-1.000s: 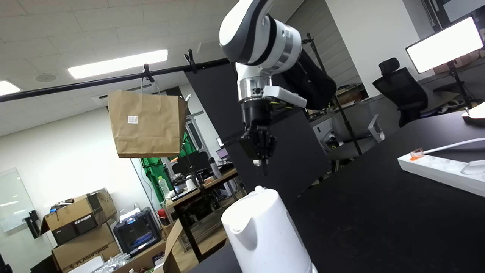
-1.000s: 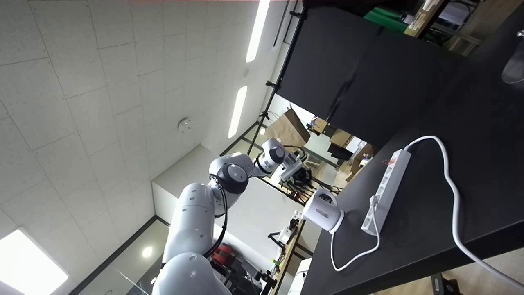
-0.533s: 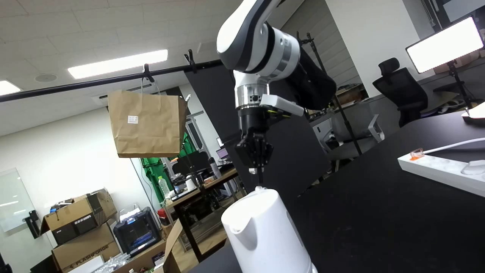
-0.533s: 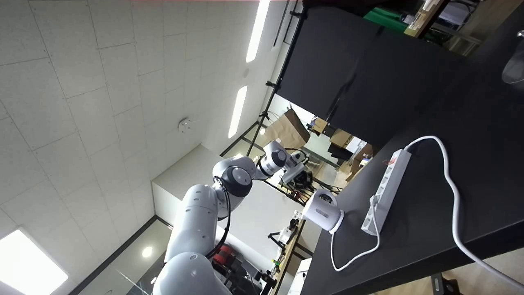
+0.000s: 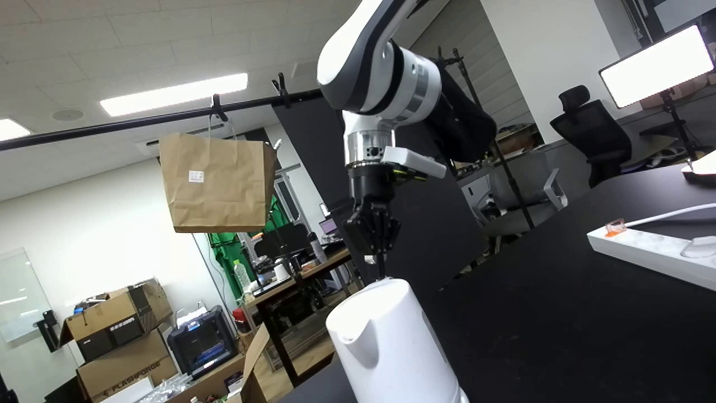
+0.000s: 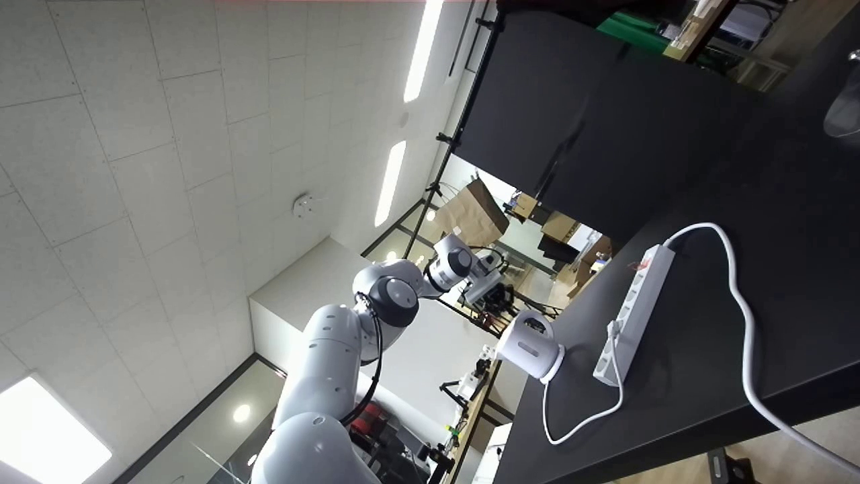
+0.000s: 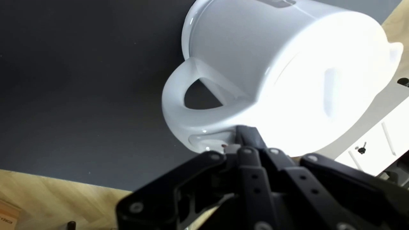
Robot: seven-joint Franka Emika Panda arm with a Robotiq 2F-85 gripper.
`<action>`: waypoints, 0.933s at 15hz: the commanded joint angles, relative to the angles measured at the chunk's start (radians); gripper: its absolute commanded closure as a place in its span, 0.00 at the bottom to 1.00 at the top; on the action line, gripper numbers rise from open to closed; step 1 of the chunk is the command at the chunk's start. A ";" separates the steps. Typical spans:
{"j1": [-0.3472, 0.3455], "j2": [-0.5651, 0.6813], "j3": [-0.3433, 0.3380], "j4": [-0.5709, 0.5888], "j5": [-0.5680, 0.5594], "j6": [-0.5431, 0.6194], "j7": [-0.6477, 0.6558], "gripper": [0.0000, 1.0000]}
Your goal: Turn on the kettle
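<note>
A wide black counter (image 6: 678, 383) stands before me; it is seen in both exterior views. Over it comes the white robot arm (image 6: 336, 356), bent at several joints. In an exterior view a brown paper bag (image 5: 218, 182) is hanging from a black bar (image 5: 156, 119), in the background.

The white kettle (image 6: 527, 346) stands upright on the counter, close to its edge. In the wrist view, one edge passes beyond the handle (image 7: 183, 118) and another runs near the spout (image 7: 396, 52); if they meet in a corner, it is hidden.

A white power strip (image 6: 633, 316) lies near the kettle, farther in from that edge. The black gripper (image 5: 381, 271) points down at the kettle. Its jaws are closed together, side against side.

From one end of the strip a thick white cable (image 6: 748, 336) goes over another edge of the counter. A thinner cord (image 6: 586, 421) bends from the kettle's base to a plug (image 6: 613, 328) in the strip.

The fingertips (image 7: 250, 135) are where the handle joins the top; whether they touch it, I cannot tell. Just beside them is a small glossy piece (image 7: 207, 140) on the handle.
</note>
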 commanded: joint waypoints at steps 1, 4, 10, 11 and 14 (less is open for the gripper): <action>0.004 0.031 0.008 0.070 0.006 -0.023 0.001 1.00; -0.002 0.028 0.016 0.086 0.015 -0.035 0.003 1.00; -0.006 0.031 0.018 0.113 0.017 -0.047 0.010 1.00; -0.005 0.033 0.014 0.115 0.014 -0.047 0.013 1.00; -0.008 0.038 0.009 0.117 0.010 -0.054 0.017 1.00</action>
